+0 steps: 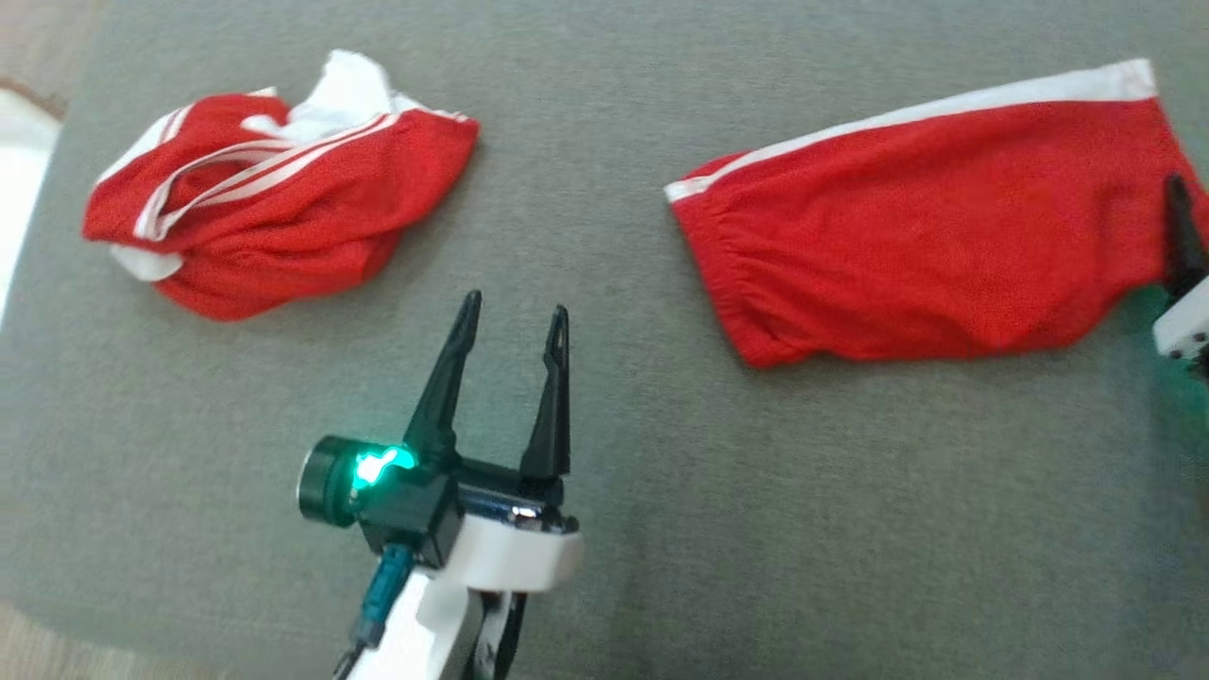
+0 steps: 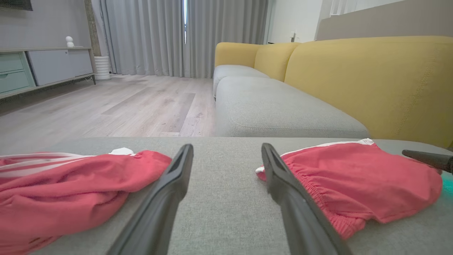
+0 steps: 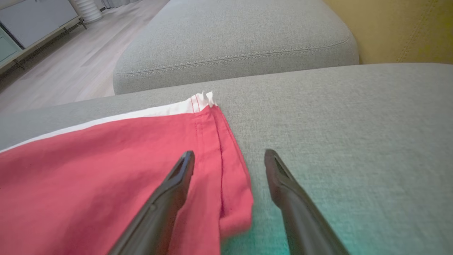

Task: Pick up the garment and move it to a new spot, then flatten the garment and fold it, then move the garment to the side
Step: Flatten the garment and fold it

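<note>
A grey fabric cushion (image 1: 604,529) is spreading across the foreground of a living room, with a yellow-backed sofa (image 2: 371,81), pale curtains (image 2: 159,35) and a wood floor (image 2: 124,106) lying beyond it. The left tool (image 1: 516,307) is hovering over the bare middle of the cushion, its jaws standing apart and gripping nothing, its fingers pointing away from the robot. The right tool (image 3: 230,154) is sitting at the far right, likewise spread and empty, one finger lying over the hemmed end of the flattened red shorts (image 1: 926,236) and the other over bare cushion. Those shorts are lying flat, their long axis running left to right, the white-striped edge on the far side and the gathered waistband facing the left tool. The crumpled red shorts (image 1: 283,217) are lying in a heap ahead and to the left of the left tool, well apart from the flat pair, with white stripes and lining twisting through them. If that heap is next, the left arm is looking much the nearer.
</note>
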`<state>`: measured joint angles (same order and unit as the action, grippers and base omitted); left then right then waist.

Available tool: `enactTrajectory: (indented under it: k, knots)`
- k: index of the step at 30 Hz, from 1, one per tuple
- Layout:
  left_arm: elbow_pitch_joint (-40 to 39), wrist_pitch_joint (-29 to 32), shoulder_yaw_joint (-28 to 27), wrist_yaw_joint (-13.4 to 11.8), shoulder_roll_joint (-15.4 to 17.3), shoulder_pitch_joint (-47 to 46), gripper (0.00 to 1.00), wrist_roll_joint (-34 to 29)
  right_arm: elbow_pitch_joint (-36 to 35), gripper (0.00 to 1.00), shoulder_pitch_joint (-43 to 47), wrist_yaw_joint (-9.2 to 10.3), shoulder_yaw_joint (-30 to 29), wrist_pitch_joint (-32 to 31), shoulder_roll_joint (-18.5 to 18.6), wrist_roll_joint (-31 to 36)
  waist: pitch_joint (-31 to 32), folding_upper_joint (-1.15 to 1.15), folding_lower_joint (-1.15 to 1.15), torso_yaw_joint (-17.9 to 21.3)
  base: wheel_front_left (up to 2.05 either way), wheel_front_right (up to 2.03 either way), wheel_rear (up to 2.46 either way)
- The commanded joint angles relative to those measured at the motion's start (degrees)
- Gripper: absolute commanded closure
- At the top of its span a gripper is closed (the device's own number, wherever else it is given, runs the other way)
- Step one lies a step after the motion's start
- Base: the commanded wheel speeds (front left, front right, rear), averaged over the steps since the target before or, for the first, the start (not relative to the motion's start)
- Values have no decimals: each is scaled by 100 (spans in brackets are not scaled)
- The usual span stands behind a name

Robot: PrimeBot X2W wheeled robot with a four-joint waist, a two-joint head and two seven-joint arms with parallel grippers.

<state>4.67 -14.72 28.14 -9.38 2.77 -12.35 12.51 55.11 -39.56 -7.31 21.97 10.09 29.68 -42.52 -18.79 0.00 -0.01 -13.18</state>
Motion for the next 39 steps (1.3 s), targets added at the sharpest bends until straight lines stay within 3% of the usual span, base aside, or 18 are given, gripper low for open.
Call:
enactTrajectory:
  k: [1,6,7,8,9,18,23,29,39]
  knots:
    - [-244,-28,-100,-44,14,2,0,-65,16,0,-123,-18,7,-49,146,-87,-28,0,1,-181,0,0,0]
    - [-355,-28,-15,-103,12,51,0,-99,469,0,-249,-18,-81,-526,122,-431,-112,0,1,-338,0,0,0]
    - [-364,-28,-27,-112,12,37,0,-111,512,48,-268,-18,-74,-599,116,-476,-122,0,1,-342,0,0,0]
    - [-372,-28,-51,-125,12,20,0,-132,538,82,-287,-18,-66,-634,105,-514,-125,0,1,-329,0,0,0]
    - [-377,-28,-86,-139,12,11,0,-155,537,100,-304,-18,-47,-636,79,-539,-117,0,1,-292,0,0,0]
    - [-390,-28,-472,-110,28,175,0,-394,287,100,-189,-18,284,-223,9,-587,222,0,1,478,0,0,0]
    - [-342,-28,-611,9,41,298,0,-457,304,100,-57,-18,405,-124,420,-574,333,0,1,852,0,0,0]
    - [-268,-28,-591,96,27,300,0,-497,299,100,-153,-18,397,67,838,-544,382,0,1,992,0,0,0]
    - [-114,-28,-544,128,15,457,0,-460,-674,100,-274,-18,651,266,402,-570,776,0,1,949,0,0,0]
